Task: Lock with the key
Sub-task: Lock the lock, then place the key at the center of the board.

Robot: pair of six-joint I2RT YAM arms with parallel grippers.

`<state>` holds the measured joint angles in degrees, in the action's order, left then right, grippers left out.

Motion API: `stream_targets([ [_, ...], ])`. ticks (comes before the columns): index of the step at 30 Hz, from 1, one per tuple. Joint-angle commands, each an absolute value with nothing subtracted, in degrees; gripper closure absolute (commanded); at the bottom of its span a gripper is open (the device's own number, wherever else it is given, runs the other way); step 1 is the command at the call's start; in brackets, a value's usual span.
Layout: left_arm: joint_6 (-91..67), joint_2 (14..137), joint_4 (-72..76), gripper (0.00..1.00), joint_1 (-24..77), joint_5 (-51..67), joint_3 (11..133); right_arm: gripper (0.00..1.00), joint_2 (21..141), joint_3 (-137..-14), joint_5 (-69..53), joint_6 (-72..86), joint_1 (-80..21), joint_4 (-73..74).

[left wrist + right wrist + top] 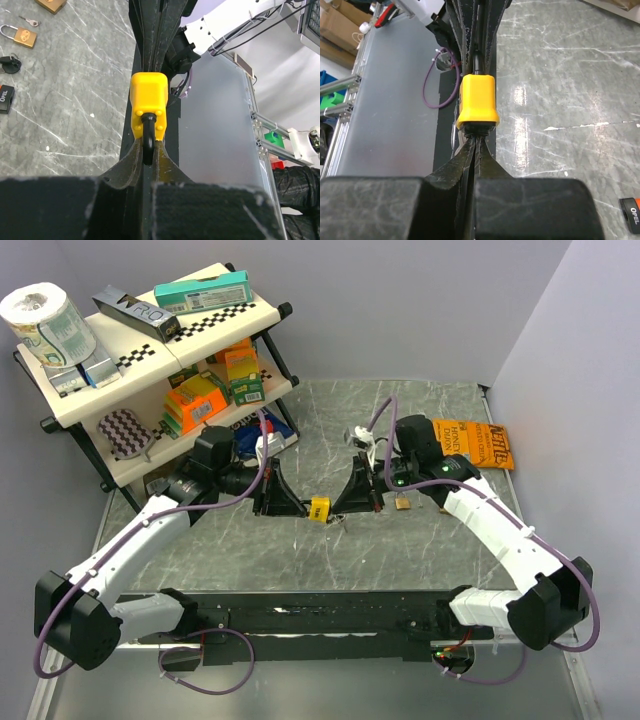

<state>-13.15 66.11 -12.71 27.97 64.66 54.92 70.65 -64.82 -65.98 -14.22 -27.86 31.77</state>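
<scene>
A yellow padlock (319,508) is held above the table between both grippers. My left gripper (297,506) is shut on its black shackle (148,142). The left wrist view shows the yellow body (148,100) just beyond my left gripper (148,150). My right gripper (341,505) comes from the opposite side. In the right wrist view my right gripper (477,140) is shut on a black key head (478,131) that sits against the end of the padlock body (477,100). The key's blade is hidden.
A brass padlock (403,503) lies by the right arm. One more brass padlock (25,36), small keys (31,21) and a black Opel car key (5,98) lie on the marble table. An orange packet (470,443) lies at the back right. A loaded shelf rack (150,370) stands at the back left.
</scene>
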Motion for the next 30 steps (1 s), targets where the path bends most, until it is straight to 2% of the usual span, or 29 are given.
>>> stream_targets([
  [1,-10.64,64.42,-11.95,0.99,26.9,67.85,57.22,1.0,69.52,-63.98,-67.93,-17.66,-24.79,34.8],
  [6,-8.97,64.6,-13.45,0.99,25.84,68.29,57.92,1.0,69.08,-65.3,-68.38,-24.69,-22.85,43.74],
  [12,-7.48,64.86,-14.76,0.99,24.79,68.55,58.53,1.0,68.55,-64.34,-68.03,-27.95,-19.87,47.11],
  [15,-6.77,64.69,-16.08,0.99,23.91,68.64,58.19,1.0,69.17,-63.28,-66.72,-23.92,-18.46,42.73],
  [20,-10.71,64.34,-12.84,0.99,22.41,66.45,55.64,1.0,71.27,-58.11,-58.64,-3.02,-19.15,20.54],
  [25,-11.86,61.62,-11.17,0.99,21.36,62.23,52.13,1.0,77.5,-58.8,-50.73,6.4,-23.19,13.63],
  [30,-14.94,59.94,-6.87,0.99,20.57,57.84,47.64,1.0,86.55,-61.52,-42.45,8.52,-28.82,10.46],
])
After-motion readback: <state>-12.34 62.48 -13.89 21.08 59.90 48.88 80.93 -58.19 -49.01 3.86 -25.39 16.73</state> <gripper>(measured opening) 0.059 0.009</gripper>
